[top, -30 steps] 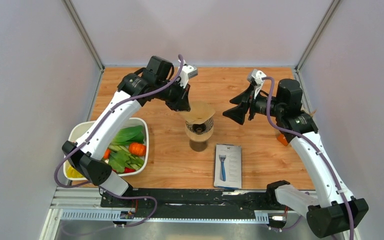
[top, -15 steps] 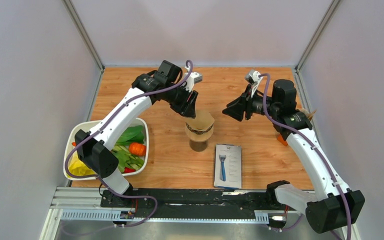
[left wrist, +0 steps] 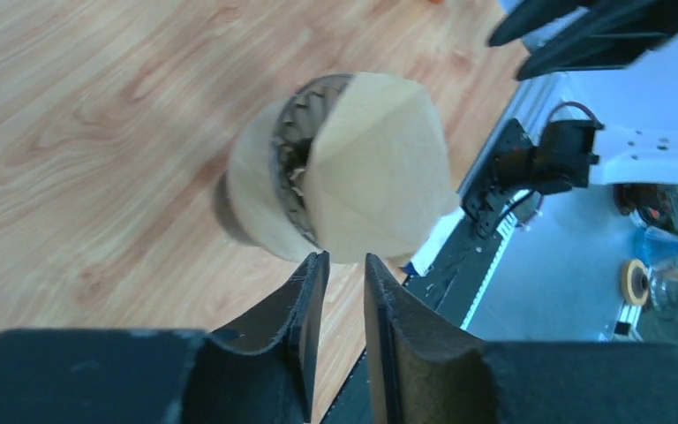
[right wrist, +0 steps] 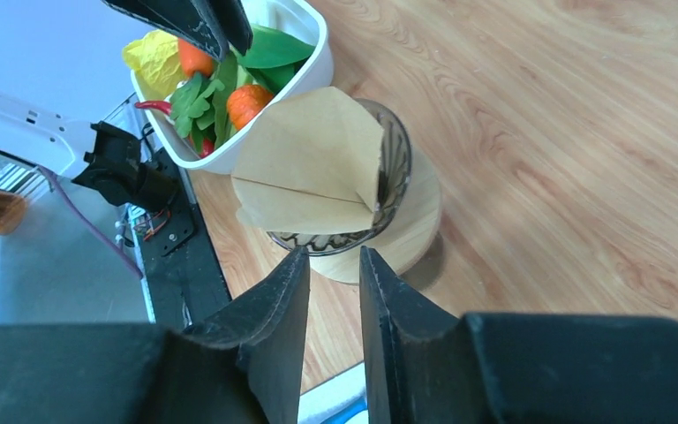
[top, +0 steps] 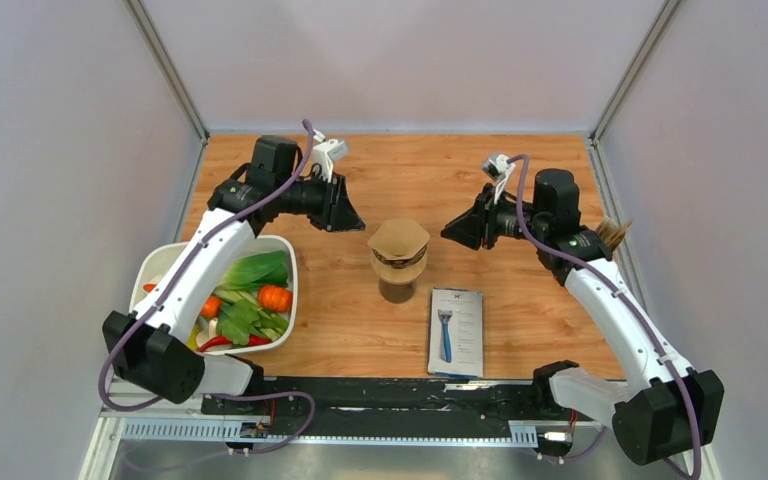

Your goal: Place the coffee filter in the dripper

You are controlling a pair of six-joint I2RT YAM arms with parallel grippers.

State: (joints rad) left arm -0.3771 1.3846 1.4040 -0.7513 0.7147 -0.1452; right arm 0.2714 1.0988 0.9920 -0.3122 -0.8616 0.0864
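**Filter pos.:** the coffee filter [top: 398, 238] sat on top of the dripper [top: 398, 268], folded flat and not spread against the ribs. It covered most of the mouth and stuck out past the rim. In both wrist views the dripper's ribbed wall showed beside the paper on one side only. The dripper stood upright on its brown base, approx. mid-table [top: 520, 180].

**L gripper** [top: 346, 216]: left of the dripper, apart from it, tips aimed at it. Jaws stood slightly parted w/ a narrow gap and nothing btwn them, i.e. released.

**R gripper** [top: 452, 232]: right of the dripper, apart from it, tips aimed at it. Jaws likewise had a narrow gap and were empty, i.e. released.

**Other:** a white tub [top: 294, 285] of veg sat at the left side. A razor pack [top: 456, 332] lay near the dripper, toward the arm bases and slightly right.
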